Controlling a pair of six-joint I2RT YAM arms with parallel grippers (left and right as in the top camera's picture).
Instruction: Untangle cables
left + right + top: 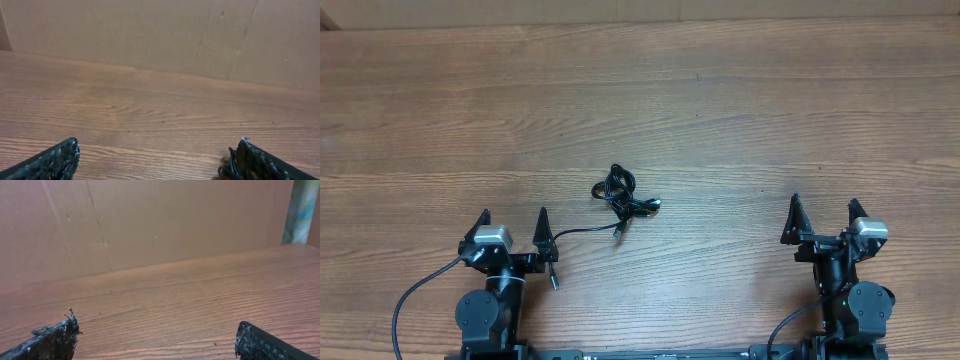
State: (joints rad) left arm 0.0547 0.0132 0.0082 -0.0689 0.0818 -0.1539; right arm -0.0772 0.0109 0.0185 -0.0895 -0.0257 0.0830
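Note:
The cables (pixel 620 194) lie as a small black knotted clump near the middle of the wooden table (pixel 740 100). One thin strand (pixel 582 232) runs from the clump toward my left arm and passes close to its right finger. My left gripper (pixel 513 218) stands open at the front left, short of the clump, with nothing between its fingers. In the left wrist view the left gripper (pixel 159 141) shows bare wood between its tips, and a bit of the cables (pixel 227 167) peeks out beside the right finger. My right gripper (pixel 826 206) is open at the front right, far from the clump. In the right wrist view the right gripper (pixel 157 322) is empty.
A brown cardboard wall (pixel 150 35) closes the far side of the table and also shows in the right wrist view as cardboard (pixel 150 220). Thick black arm wires (pixel 410 300) curve beside the left base, and another arm wire (pixel 785 325) beside the right base.

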